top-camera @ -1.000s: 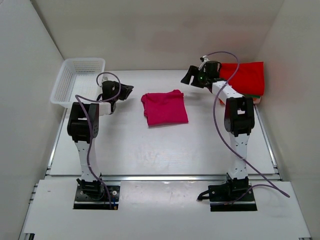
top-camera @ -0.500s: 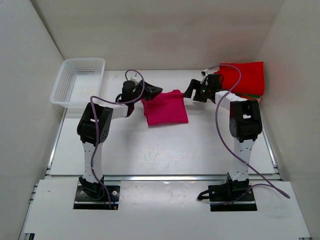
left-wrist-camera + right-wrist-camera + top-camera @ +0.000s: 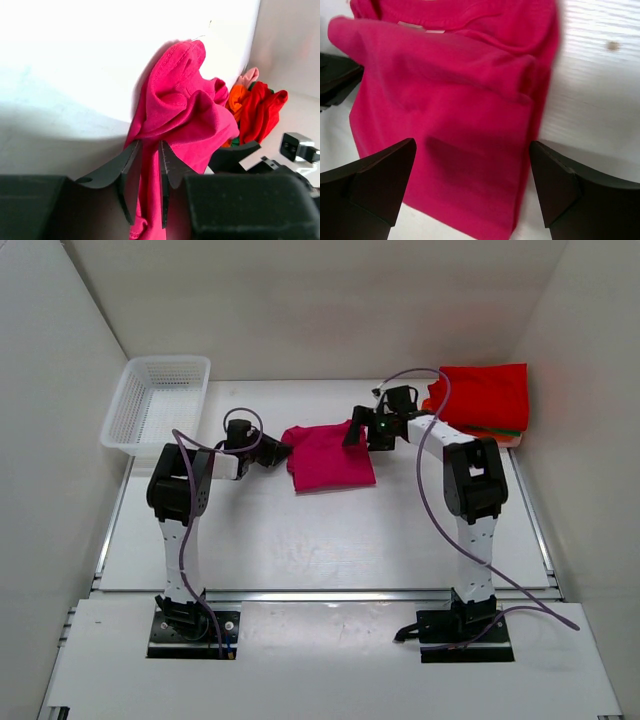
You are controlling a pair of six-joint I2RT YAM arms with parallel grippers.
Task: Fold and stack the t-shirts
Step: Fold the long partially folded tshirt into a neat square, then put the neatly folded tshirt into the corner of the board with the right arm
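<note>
Part open around pink tee [image 3: 185, 110] edge, left end effector [image 3: 149, 145] | right end effector [image 3: 472, 145] wide open, empty, over tee | close on opposite edge, lift both level.

a plain magenta-pink t-shirt [image 3: 332, 458] lies mid-counter. at the far right corner a bright red t-shirt [image 3: 485, 395] covers an orange t-shirt [image 3: 236, 97] and a thin green edge [image 3: 505, 429]. the mesh basket [image 3: 165, 360] at the far left corner is white, like the counter [image 3: 300, 530]. the left tool [image 3: 149, 150] and right tool [image 3: 472, 147] are black; the cables [image 3: 430, 500] are purple.
</note>
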